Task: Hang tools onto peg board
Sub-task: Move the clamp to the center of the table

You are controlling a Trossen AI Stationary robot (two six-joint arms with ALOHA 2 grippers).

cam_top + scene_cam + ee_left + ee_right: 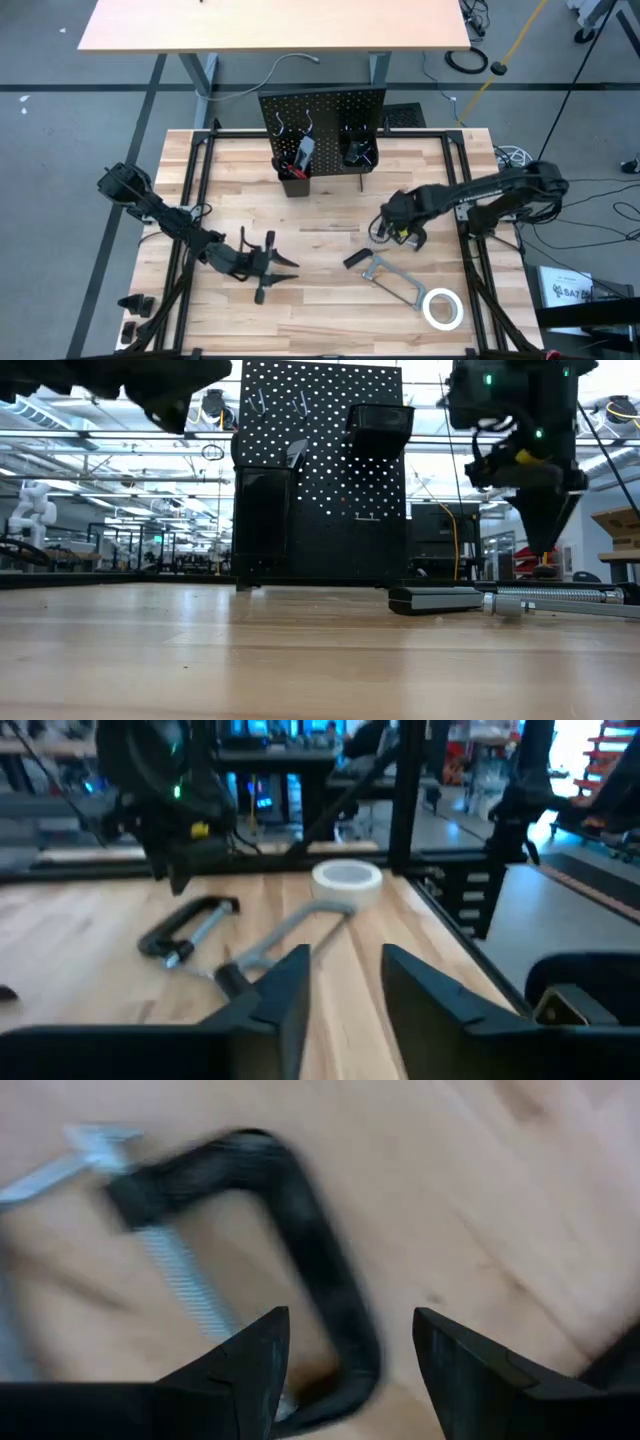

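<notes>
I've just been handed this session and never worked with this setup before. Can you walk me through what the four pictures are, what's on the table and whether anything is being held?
You see two dark robot arms at a wooden table. The high view looks down at an angle on everything. The low view looks level across the tabletop. Each wrist view looks out past that arm's own two fingers.

At the table's far edge stands the peg board, black and perforated, with hooks and two bins that already hold some tools.

On the table lie a black C-clamp, a grey hacksaw and a white tape roll.

The right gripper is open and hangs just above the C-clamp, its fingers on either side of the frame, not gripping yet. The left gripper is open with nothing between its fingers, over the table's left front part.
</notes>
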